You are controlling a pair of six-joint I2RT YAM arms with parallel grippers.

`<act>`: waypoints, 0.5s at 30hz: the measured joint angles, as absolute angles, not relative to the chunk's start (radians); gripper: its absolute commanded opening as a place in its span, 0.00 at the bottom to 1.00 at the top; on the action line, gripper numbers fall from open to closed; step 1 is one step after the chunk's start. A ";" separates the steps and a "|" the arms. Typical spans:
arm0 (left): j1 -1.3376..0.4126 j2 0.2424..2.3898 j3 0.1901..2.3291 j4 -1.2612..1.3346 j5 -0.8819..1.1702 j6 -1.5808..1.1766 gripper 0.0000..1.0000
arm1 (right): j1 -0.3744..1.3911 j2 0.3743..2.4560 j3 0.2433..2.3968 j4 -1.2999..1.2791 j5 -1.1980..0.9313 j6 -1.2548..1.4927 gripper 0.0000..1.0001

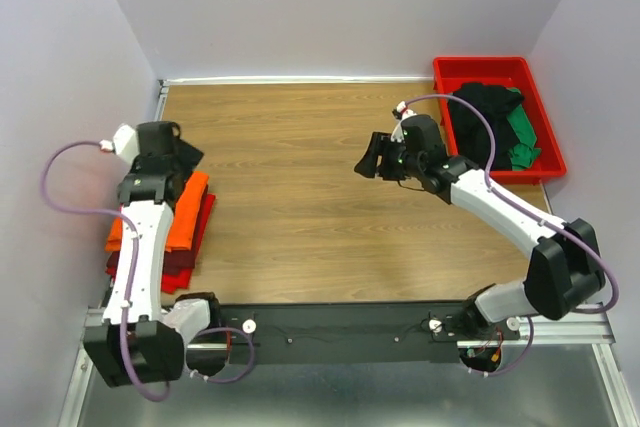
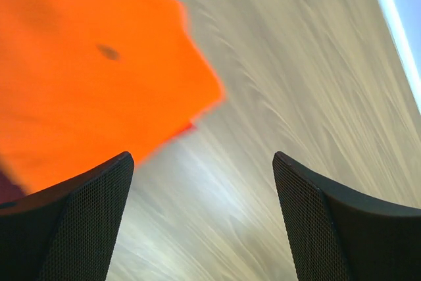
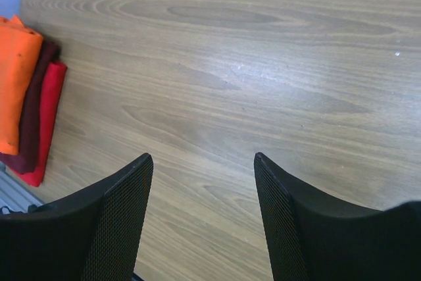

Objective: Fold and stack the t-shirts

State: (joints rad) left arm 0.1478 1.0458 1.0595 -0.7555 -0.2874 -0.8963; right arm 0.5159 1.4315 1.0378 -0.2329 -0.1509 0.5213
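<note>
A stack of folded t-shirts lies at the table's left edge: a bright orange shirt [image 1: 184, 215] on top, a maroon one [image 1: 183, 260] and a red one [image 1: 204, 219] under it. The stack also shows in the right wrist view, with orange [image 3: 14, 83], maroon [image 3: 33, 106] and red [image 3: 49, 110]. A black shirt [image 1: 487, 117] and a green shirt [image 1: 524, 130] lie loose in the red tray [image 1: 480, 68]. My left gripper [image 1: 186, 155] is open and empty, well above the orange shirt's [image 2: 85, 64] far corner. My right gripper [image 1: 371, 158] is open and empty over bare wood mid-table.
White walls close in the table on the left, back and right. The metal rail [image 1: 400, 332] with the arm bases runs along the near edge. Bare wooden tabletop [image 1: 300, 167] lies between the stack and the tray.
</note>
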 measured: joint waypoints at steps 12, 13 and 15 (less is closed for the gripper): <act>-0.526 1.440 1.332 -0.492 -0.320 -0.789 0.92 | 0.516 1.254 1.031 -0.233 0.056 0.522 0.71; -0.552 1.457 1.335 -0.468 -0.317 -0.756 0.92 | 0.516 1.234 1.028 -0.233 0.076 0.520 0.73; -0.588 1.477 1.334 -0.430 -0.293 -0.702 0.92 | 0.516 1.203 1.015 -0.230 0.121 0.516 0.73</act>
